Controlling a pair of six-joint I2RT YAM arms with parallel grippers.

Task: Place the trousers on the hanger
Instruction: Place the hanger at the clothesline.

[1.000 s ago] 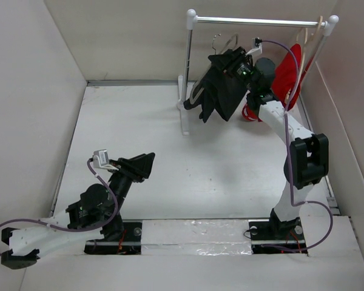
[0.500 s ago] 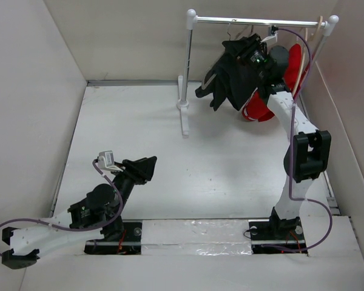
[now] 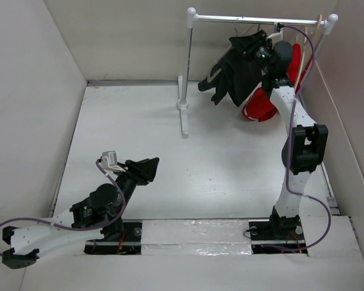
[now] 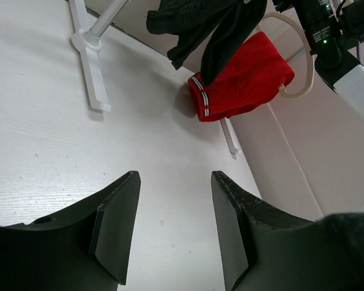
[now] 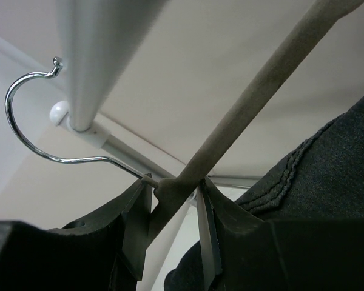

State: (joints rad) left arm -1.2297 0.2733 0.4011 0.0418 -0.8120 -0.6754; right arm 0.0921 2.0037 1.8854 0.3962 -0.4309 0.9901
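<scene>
L arm folded low over white bench [image 3: 218,163]; L pincer [image 4: 175,225] about half open, holding nothing. R arm stretched up by white garment rail [image 3: 255,20]; R pincer [image 5: 173,209] clamped on neck of thin pale grey hanger [image 5: 255,106], which carries large black soft trousers [image 3: 233,76]. Cloth leaves the wire hook [image 5: 73,160] in plain view, curling up by rail.

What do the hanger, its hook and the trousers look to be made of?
The hook: bare metal wire, shiny, with bright glints. The hanger arm: matte beige with no glare, perhaps a flocked or rubbery coating; the look leaves it open. The trousers: dark woven cloth, with soft folds and a stitched seam.
</scene>
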